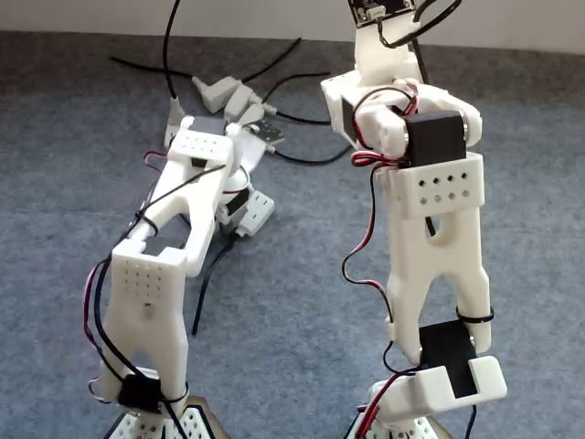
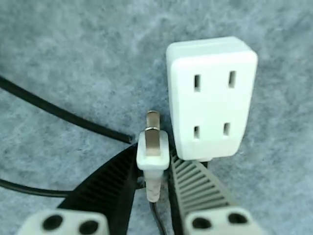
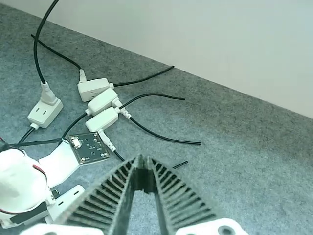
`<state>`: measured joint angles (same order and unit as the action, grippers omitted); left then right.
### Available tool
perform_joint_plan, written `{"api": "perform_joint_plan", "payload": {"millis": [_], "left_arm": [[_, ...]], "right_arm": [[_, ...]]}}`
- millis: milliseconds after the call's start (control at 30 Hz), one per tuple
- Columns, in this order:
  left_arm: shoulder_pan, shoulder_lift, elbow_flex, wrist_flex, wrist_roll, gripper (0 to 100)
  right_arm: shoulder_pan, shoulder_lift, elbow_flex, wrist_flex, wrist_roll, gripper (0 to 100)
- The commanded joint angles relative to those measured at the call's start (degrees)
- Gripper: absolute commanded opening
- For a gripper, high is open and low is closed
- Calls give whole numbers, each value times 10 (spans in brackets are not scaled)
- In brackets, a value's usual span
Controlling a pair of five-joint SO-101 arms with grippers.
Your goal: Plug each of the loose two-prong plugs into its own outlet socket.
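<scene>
- In the high view, your left arm point(image 1: 174, 210) lies low over the grey carpet point(image 1: 302, 302). It stretches from 7 o'clock toward 11 o'clock. Its far end comes down at a white outlet adapter point(image 1: 259, 208), just at 9 o'clock from the centre.
- Your right arm point(image 1: 430, 210) stands folded and raised, from 5 o'clock up to 1 o'clock, well apart from that adapter.
- Some white blocks point(image 1: 224, 91) on black cables point(image 1: 302, 157) lie at 11 o'clock.
- In the left wrist view, your left gripper point(image 2: 151, 164) is clamped on the body of a white two-prong plug point(image 2: 152, 147).
- The long axis of the plug runs along the fingers. The prongs point away from the gripper, level over the carpet point(image 2: 73, 58), not down into a slot.
- The plug is just beside the outlet adapter point(image 2: 210, 98). The socket face of the adapter looks at the camera, and both pairs of slots are free.
- In the right wrist view, your right gripper point(image 3: 142, 178) has its fingers pressed together on nothing, high above the carpet point(image 3: 244, 147).
- Farther off, three white blocks point(image 3: 101, 101) lie side by side. Near them a second outlet point(image 3: 40, 113) has an inserted plug point(image 3: 47, 93) standing in it.
</scene>
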<state>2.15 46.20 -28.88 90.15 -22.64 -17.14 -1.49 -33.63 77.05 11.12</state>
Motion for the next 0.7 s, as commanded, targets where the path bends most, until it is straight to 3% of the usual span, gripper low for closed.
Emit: {"api": "perform_joint_plan", "payload": {"millis": [0,267,667], "left_arm": [[1,16,-43,6,3,6],[12,-33,-109,55,54,6],[25,-293,-112,104,57,6]], "right_arm": [[6,-30,-28,1,4,7],[7,-30,-29,1,5,7],[7,-30,-29,0,6,8]]}}
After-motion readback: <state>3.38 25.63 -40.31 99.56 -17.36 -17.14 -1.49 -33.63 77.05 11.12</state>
